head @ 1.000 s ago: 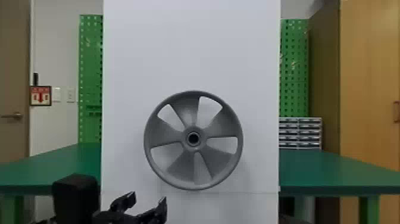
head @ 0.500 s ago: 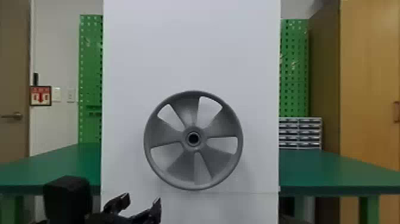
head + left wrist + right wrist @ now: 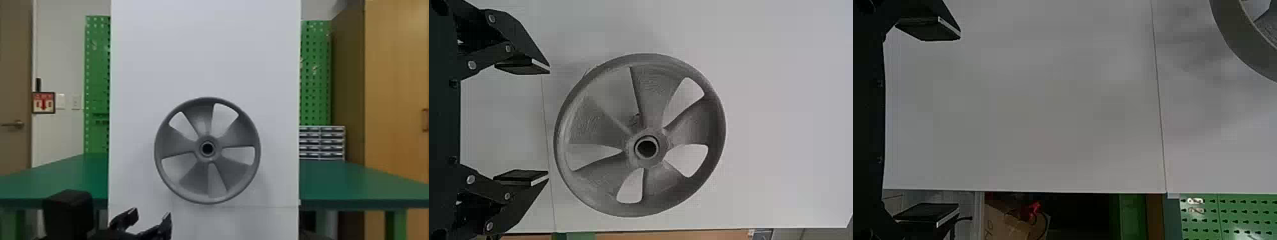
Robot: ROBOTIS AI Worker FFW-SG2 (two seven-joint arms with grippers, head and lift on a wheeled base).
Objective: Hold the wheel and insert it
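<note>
Left end effector (image 3: pixel 150 215) hangs wide, below-left of the gray five-spoked wheel (image 3: pixel 237 134) before the white panel (image 3: pixel 204 48); right end effector (image 3: pixel 959 121), wide too.

A grey wheel (image 3: pixel 654 97) faces the spread left hand (image 3: pixel 150 215) before a white panel (image 3: pixel 789 110).

From where I stand, the wheel (image 3: pixel 174 143) is plain grey against a plain white panel (image 3: pixel 204 48). Reading from its hub, the pegboard (image 3: pixel 97 63) at ten o'clock and the second pegboard (image 3: pixel 319 79) at two are bright green, patterned with rows of dots. The sign (image 3: pixel 43 105) between nine and ten is red and white, bordered in black. At three, the drawer unit (image 3: pixel 322 137) is striped pale and dark grey. The worktop (image 3: pixel 73 175) is deep green. At seven, the left gripper (image 3: pixel 151 213) is black, its jaws edged pale; the right gripper (image 3: pixel 959 122) is black too.
</note>
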